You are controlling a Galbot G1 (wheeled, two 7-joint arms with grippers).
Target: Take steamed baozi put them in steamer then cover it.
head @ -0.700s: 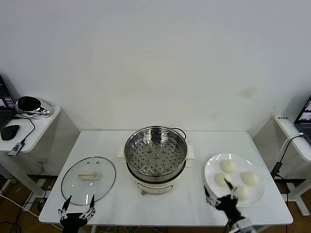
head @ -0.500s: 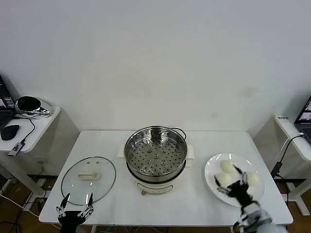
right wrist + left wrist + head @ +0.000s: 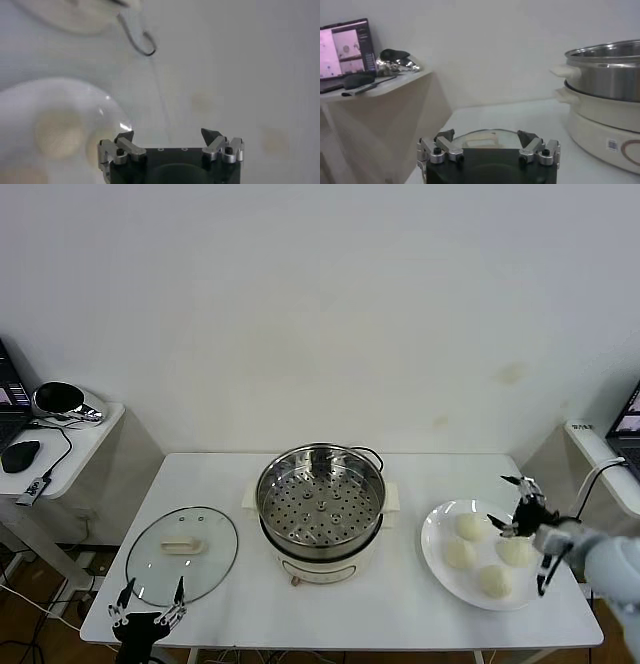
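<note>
I hold the right gripper (image 3: 517, 506), fingers spread, above the plate's (image 3: 436, 556) far-right steamed baozi (image 3: 514, 551); next I descend and pinch; the left gripper (image 3: 146, 615), fingers open, waits near the cover (image 3: 182, 555)

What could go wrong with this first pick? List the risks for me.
1. The four steamed baozi sit close together on the white plate; the open right gripper, above the plate's far right side, could nudge a neighbouring bun.
2. The plate lies near the table's right front corner, so a push might slide it toward the edge.
3. The steamer's raised steel rim could catch a bun carried too low.
</note>
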